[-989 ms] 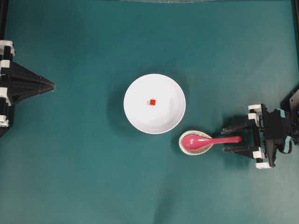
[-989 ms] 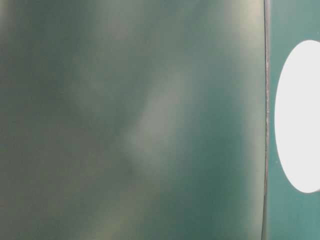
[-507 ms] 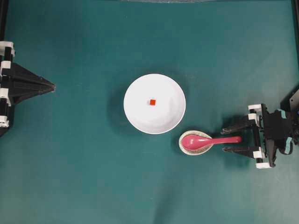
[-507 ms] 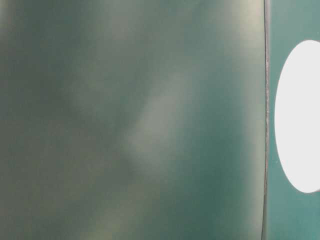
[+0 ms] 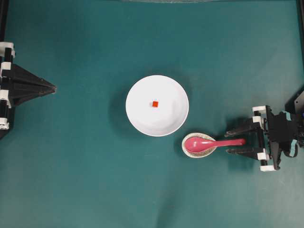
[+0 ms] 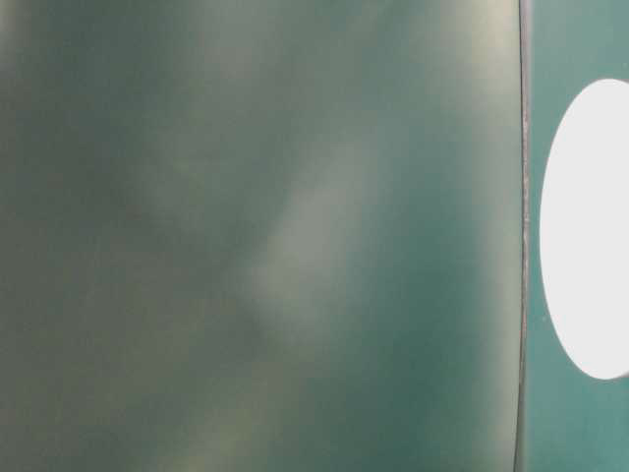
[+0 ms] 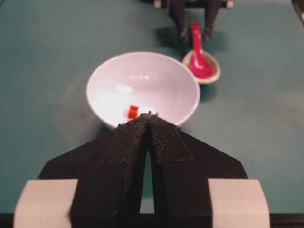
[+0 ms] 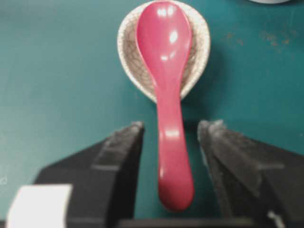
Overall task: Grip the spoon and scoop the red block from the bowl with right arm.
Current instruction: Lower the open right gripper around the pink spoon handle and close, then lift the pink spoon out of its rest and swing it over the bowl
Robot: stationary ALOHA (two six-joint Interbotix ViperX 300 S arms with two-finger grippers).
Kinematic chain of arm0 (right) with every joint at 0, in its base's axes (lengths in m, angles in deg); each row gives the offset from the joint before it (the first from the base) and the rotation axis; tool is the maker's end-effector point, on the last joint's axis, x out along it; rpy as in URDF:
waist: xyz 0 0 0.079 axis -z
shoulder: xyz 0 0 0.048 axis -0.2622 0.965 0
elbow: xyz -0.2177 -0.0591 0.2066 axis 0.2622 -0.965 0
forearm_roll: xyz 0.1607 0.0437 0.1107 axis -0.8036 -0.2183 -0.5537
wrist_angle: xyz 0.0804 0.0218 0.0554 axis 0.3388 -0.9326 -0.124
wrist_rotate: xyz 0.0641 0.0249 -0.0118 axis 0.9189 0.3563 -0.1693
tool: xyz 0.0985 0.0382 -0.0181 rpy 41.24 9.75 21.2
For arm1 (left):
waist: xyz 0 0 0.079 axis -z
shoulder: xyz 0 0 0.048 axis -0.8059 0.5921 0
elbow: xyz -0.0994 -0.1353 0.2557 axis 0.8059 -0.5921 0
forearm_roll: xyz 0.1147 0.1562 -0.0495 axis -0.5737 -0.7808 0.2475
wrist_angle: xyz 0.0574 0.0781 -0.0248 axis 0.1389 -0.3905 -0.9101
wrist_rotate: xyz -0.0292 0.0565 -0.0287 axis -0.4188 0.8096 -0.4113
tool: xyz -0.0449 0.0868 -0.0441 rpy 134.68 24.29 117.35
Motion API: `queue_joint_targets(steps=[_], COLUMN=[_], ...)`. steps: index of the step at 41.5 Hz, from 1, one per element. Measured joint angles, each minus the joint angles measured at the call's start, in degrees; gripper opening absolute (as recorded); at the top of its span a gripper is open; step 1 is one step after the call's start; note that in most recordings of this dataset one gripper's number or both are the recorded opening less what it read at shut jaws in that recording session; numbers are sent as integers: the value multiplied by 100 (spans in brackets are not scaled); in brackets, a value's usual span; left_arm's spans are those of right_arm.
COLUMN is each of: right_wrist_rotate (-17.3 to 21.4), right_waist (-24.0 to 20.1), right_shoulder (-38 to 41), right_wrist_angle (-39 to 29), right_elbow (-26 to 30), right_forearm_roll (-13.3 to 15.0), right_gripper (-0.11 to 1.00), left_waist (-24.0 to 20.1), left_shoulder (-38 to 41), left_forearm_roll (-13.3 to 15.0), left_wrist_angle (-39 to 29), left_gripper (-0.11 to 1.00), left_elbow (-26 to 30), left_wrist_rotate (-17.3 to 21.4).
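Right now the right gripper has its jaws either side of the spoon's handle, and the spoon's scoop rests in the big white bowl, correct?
Not quite: the spoon rests its scoop in the small speckled dish, not the bowl, per the right wrist view. The right gripper does straddle the handle.

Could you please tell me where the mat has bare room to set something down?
The green mat is bare between the left gripper and the bowl, and across the top and bottom strips. It is crowded lower right, where the spoon on its small dish lies between the right gripper fingers.
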Motion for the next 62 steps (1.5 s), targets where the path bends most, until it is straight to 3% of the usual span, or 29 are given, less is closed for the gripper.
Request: queue_joint_targets(steps=[6, 28, 62], right_wrist_rotate=[0, -9, -9], right_waist=[0, 0, 0], right_shoulder=[-9, -9, -9], right_wrist_angle=[79, 141, 79], right_elbow=[0, 0, 9], right_forearm_roll=[-9, -9, -9], right_gripper=[47, 44, 24], left_waist=[0, 0, 0], left_shoulder=[0, 0, 0], left_forearm_roll=[0, 9, 0], left_wrist_angle=[0, 0, 0], left_gripper=[0, 0, 0], left_elbow=[0, 0, 0], left_wrist_rotate=[0, 0, 0])
